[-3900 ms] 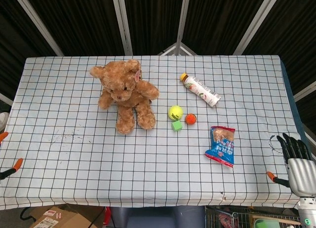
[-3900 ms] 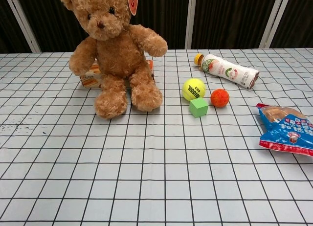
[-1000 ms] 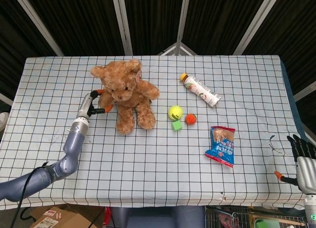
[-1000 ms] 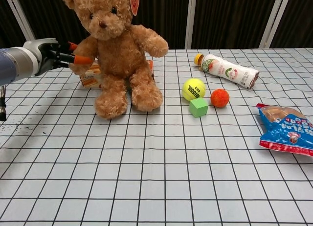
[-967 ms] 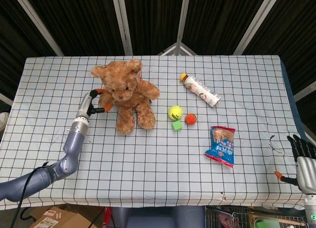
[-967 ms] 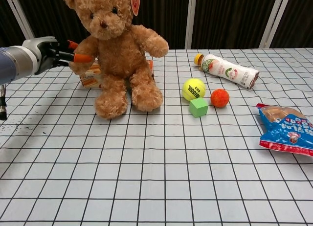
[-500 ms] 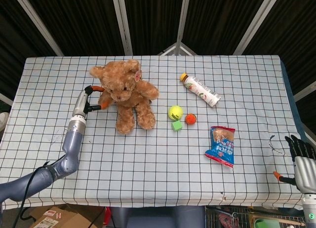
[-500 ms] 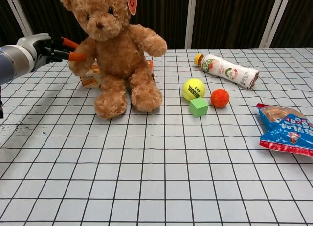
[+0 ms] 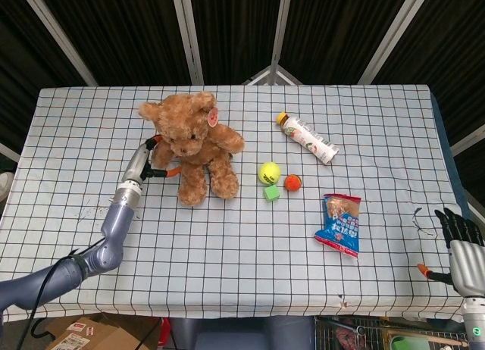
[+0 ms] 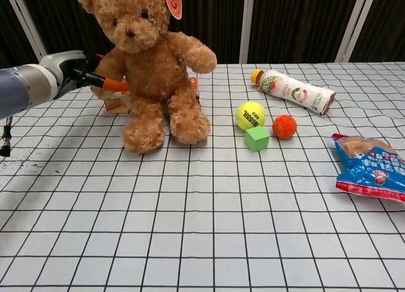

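Where the left hand [image 9: 148, 159] reaches the teddy bear [image 9: 193, 143], fingers spread and touching its arm, bear seated toward the table's [image 9: 227, 244] far left, right hand [image 9: 458, 244] beyond the near right corner, fingers extended, holding nothing.

My left hand [image 10: 74, 75] reaches in from the left edge, its orange-tipped fingers [image 10: 115, 85] touching the teddy bear [image 10: 149, 64] at its near arm. The bear sits upright on the checked tablecloth [image 10: 190, 229], with an orange box [image 10: 116, 103] just behind it. To its right lie a yellow tennis ball [image 10: 250, 115], a green cube [image 10: 257, 138] just in front of it, and an orange ball [image 10: 284, 126] beside them. A bottle [image 10: 293, 91] lies on its side farther back, and a blue snack bag [image 10: 372, 167] rests near the right edge.
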`<control>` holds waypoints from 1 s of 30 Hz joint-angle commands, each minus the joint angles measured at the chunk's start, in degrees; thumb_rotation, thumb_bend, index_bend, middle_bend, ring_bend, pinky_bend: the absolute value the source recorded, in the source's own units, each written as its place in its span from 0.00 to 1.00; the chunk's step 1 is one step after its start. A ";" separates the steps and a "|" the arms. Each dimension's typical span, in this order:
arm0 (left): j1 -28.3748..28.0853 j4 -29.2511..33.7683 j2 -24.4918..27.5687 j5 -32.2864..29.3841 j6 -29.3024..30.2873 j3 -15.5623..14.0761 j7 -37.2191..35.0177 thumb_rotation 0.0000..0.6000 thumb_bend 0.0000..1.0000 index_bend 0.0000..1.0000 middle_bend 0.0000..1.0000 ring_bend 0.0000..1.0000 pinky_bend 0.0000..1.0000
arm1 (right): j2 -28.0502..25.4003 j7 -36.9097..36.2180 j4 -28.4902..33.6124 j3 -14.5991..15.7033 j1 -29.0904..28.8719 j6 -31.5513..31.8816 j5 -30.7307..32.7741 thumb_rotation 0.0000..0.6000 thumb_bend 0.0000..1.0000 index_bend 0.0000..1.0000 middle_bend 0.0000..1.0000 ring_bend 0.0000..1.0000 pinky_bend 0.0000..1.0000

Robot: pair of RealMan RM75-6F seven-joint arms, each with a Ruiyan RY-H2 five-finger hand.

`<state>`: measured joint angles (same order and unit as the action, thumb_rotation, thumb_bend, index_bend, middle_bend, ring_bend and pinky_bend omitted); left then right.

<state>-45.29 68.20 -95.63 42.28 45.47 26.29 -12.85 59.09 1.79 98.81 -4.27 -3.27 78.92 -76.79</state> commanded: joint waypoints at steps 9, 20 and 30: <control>-0.44 -3.79 -3.58 -0.75 4.34 1.97 0.02 1.00 0.40 0.38 0.38 0.00 0.00 | -0.10 -0.47 -0.24 0.06 -0.02 -0.19 0.08 1.00 0.11 0.00 0.00 0.00 0.00; -2.22 -5.32 -5.74 -1.97 7.12 3.98 3.11 1.00 0.52 0.44 0.50 0.01 0.00 | -0.28 -0.37 -0.02 0.24 -0.31 -1.14 0.52 1.00 0.11 0.00 0.00 0.00 0.00; -3.02 -4.74 -6.09 -4.72 8.03 4.18 8.27 1.00 0.57 0.45 0.53 0.04 0.00 | -0.26 -0.57 -0.07 0.14 -0.16 -0.58 0.39 1.00 0.11 0.00 0.00 0.00 0.00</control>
<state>-48.39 63.28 -101.66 37.47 53.11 30.64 -4.96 58.83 1.23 98.73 -4.13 -3.44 78.34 -76.40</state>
